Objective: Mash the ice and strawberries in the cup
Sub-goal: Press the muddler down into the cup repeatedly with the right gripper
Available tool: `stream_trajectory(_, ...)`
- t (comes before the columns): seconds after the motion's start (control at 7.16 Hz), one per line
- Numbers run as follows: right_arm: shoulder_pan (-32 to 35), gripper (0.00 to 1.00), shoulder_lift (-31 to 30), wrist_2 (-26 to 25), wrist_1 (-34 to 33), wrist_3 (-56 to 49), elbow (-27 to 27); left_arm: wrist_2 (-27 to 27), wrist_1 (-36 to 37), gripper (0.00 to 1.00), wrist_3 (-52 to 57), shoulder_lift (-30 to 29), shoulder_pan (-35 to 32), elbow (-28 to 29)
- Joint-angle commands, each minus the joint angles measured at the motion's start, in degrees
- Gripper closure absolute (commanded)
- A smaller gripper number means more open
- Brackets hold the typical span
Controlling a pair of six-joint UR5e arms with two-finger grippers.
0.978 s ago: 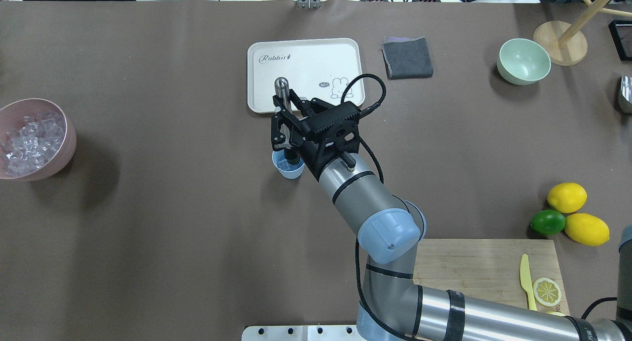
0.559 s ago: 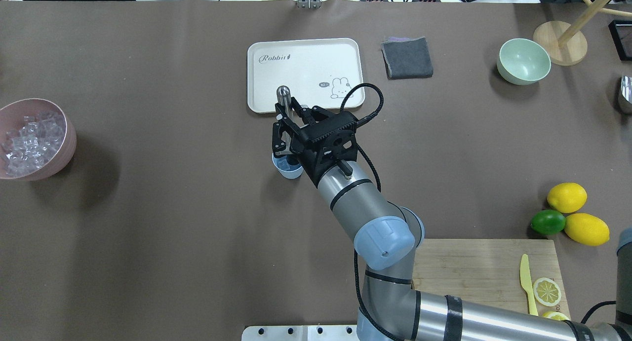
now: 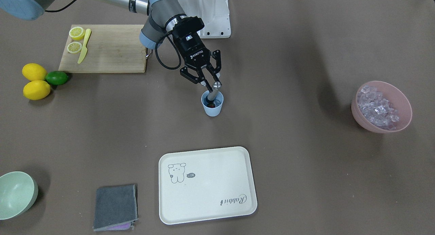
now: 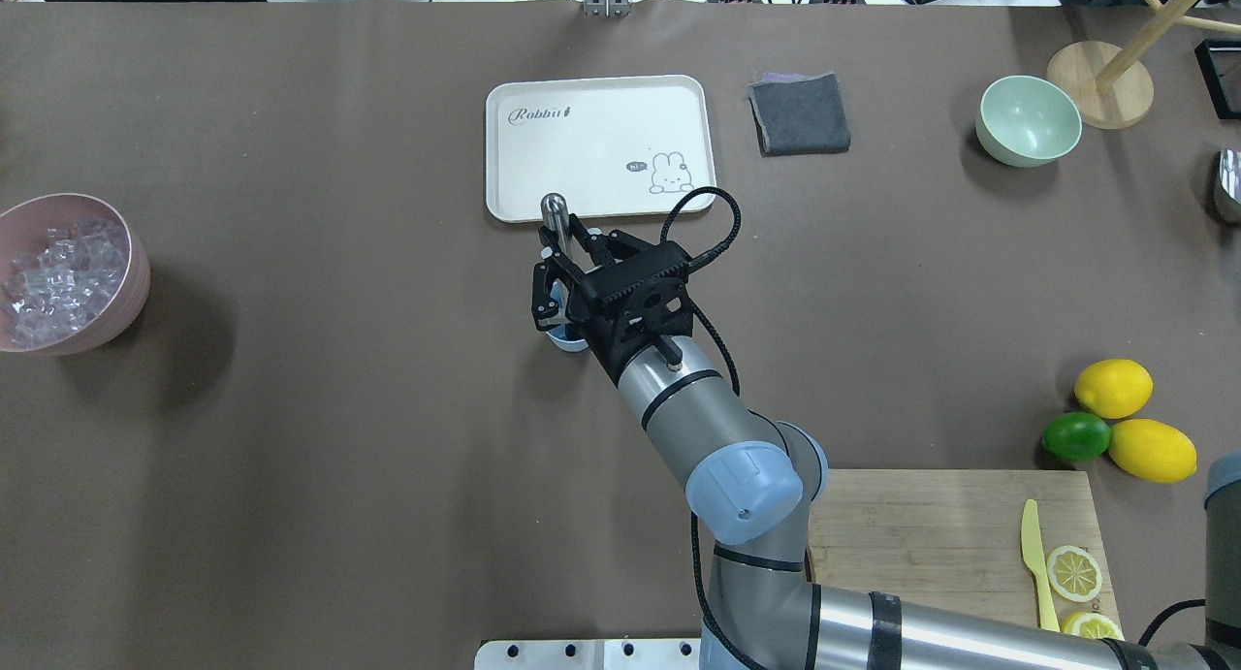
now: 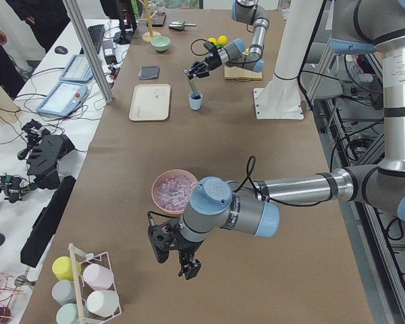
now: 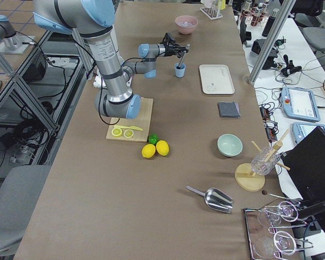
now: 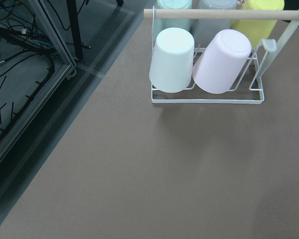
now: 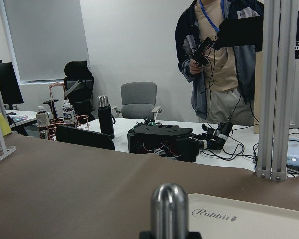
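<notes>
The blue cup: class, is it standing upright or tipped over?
Upright: the cup stands on its base, round rim facing up, with the metal masher reaching down into it.

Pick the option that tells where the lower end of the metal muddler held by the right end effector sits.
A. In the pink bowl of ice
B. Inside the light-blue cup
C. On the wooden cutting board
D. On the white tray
B: in the front-facing view the right end effector grips the metal muddler, whose lower end goes down into the cup.
</notes>
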Motion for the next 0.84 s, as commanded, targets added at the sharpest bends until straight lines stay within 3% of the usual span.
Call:
stream_trajectory(0.0, 0.0, 1.00, 1.4, -0.1, 0.0, 0.0, 1.0, 0.0, 0.1, 0.02, 0.0, -0.3, 0.0, 0.0)
stream_trajectory(0.28, 0.9, 1.00, 1.8, -0.3, -0.2, -0.1, 4.9, 0.0, 0.1, 0.02, -0.1, -0.4, 0.0, 0.1)
stream_trajectory(0.7, 1.4, 1.00, 1.3, -0.5, 0.0, -1.6, 4.6, 0.0, -0.1, 0.02, -0.1, -0.1, 0.0, -0.1)
